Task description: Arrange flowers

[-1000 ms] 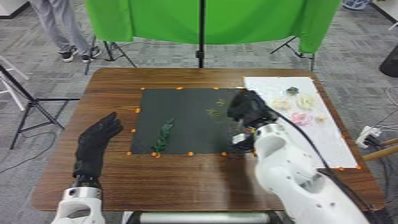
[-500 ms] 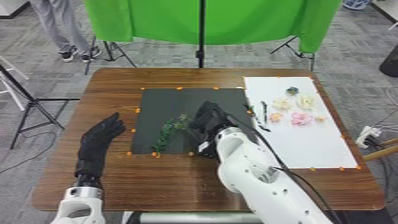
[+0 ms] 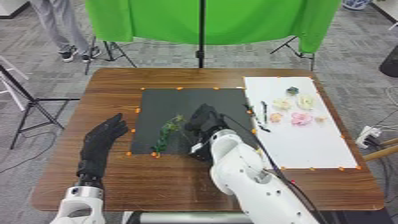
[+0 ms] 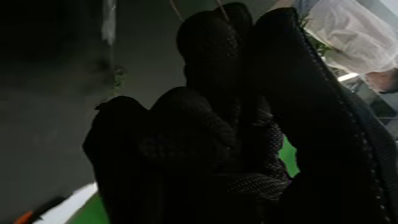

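Brown wooden table [image 3: 124, 185]: black mat [image 3: 169, 100], white sheet [image 3: 311, 145]
On sheet: pink flower [image 3: 301, 118]
Left hand [image 3: 98, 142]: fingers loose
Right hand [image 3: 206, 122]: pinching thin stem [image 4: 222, 9], blocking some mat

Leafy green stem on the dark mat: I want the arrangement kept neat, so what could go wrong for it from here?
The right hand is low over the mat, close beside the leafy green stem, and could nudge it out of line. A paler sprig sits at the stem's tip, so moving one might disturb the other.
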